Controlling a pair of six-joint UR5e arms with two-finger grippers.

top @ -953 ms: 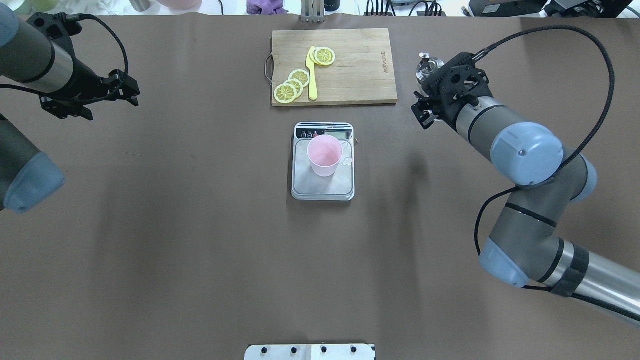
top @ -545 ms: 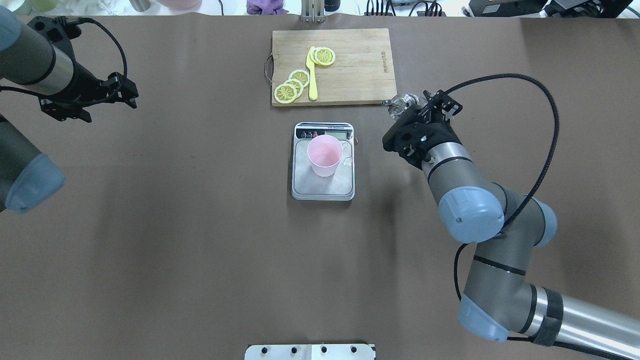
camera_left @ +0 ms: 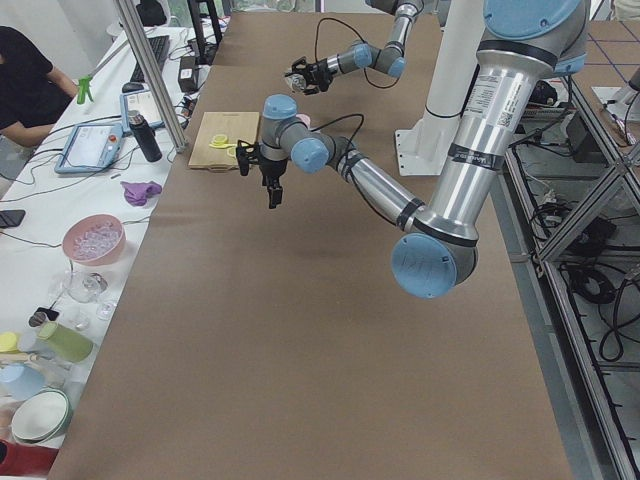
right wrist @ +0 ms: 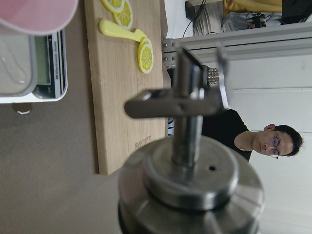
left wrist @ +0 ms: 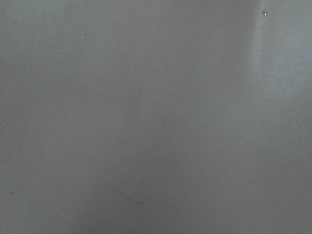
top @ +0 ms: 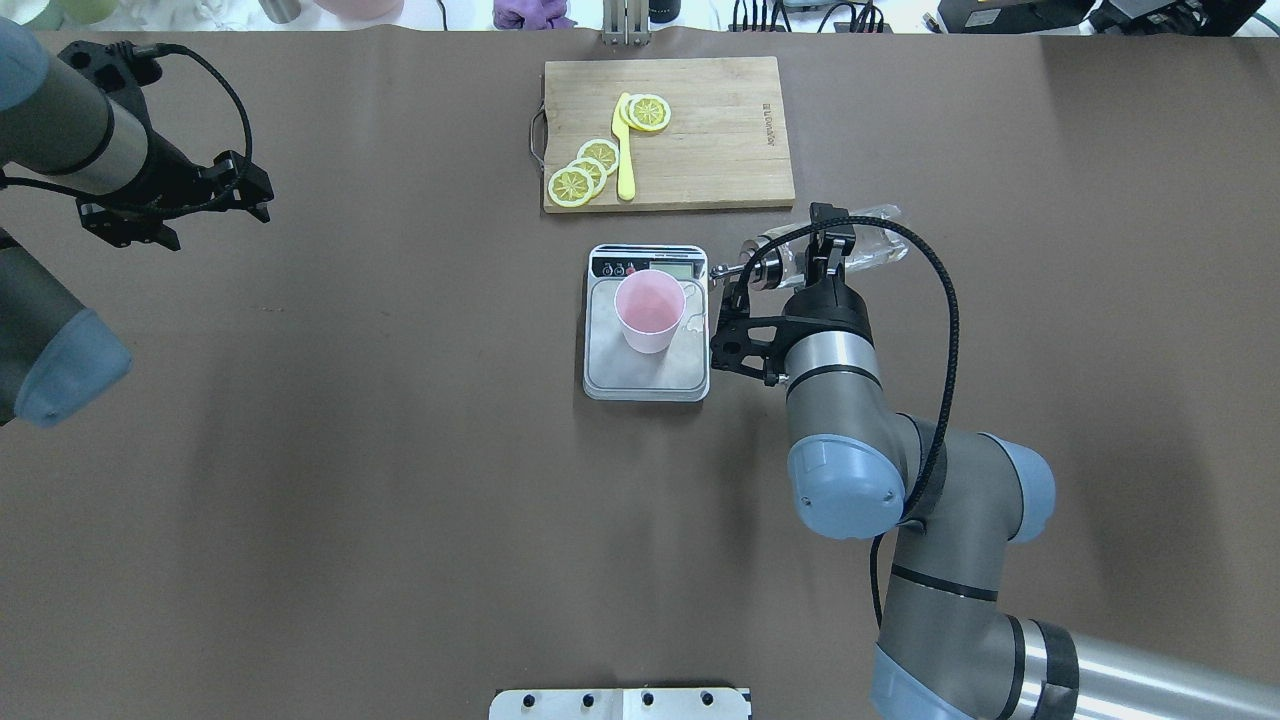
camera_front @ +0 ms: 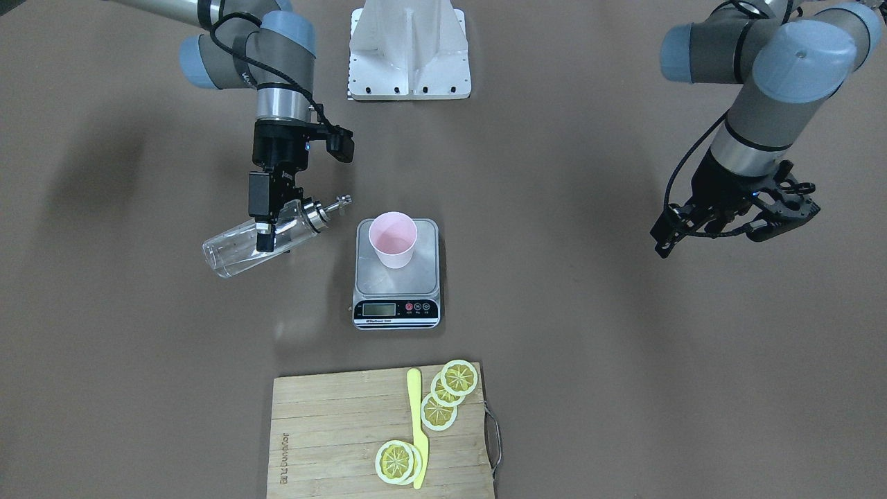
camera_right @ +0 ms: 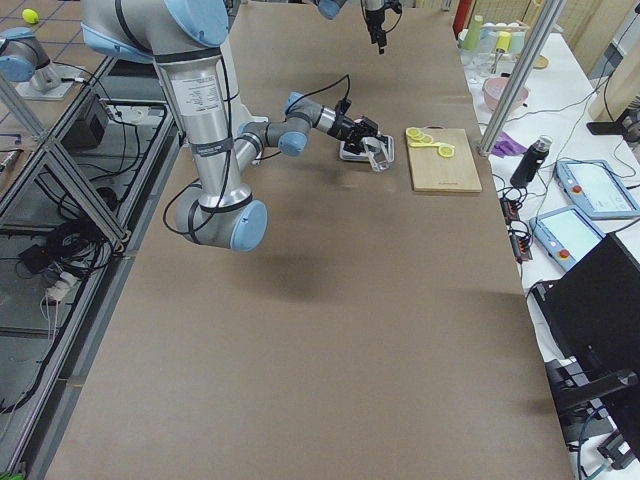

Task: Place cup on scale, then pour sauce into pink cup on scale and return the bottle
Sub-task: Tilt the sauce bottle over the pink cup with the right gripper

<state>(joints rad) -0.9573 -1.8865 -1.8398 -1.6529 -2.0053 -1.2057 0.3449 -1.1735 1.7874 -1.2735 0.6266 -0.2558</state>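
Observation:
The pink cup (top: 650, 310) (camera_front: 393, 239) stands upright on the steel platform of the scale (top: 640, 378) (camera_front: 416, 277), toward its display end. My right gripper (top: 822, 258) (camera_front: 266, 229) is shut on the clear glass bottle (top: 868, 248) (camera_front: 229, 255). The bottle lies almost level in the air beside the scale. Its metal spout (top: 722, 270) (camera_front: 338, 202) points at the cup and stops short of the rim. No stream of sauce shows. The right wrist view shows the cap (right wrist: 190, 185) close up. My left gripper (top: 132, 222) (camera_front: 703, 232) hangs open and empty, far off.
A wooden cutting board (top: 710, 130) (camera_front: 326, 423) with lemon slices and a yellow knife (top: 624, 150) lies just beyond the scale. A white mount plate (camera_front: 409, 48) sits at the robot's edge. A person (camera_left: 20, 70) sits at a cluttered side table.
My right arm has swung from the back right to the scale's side with the bottle, tipping it from upright to nearly level, spout toward the cup. The left arm has barely shifted.

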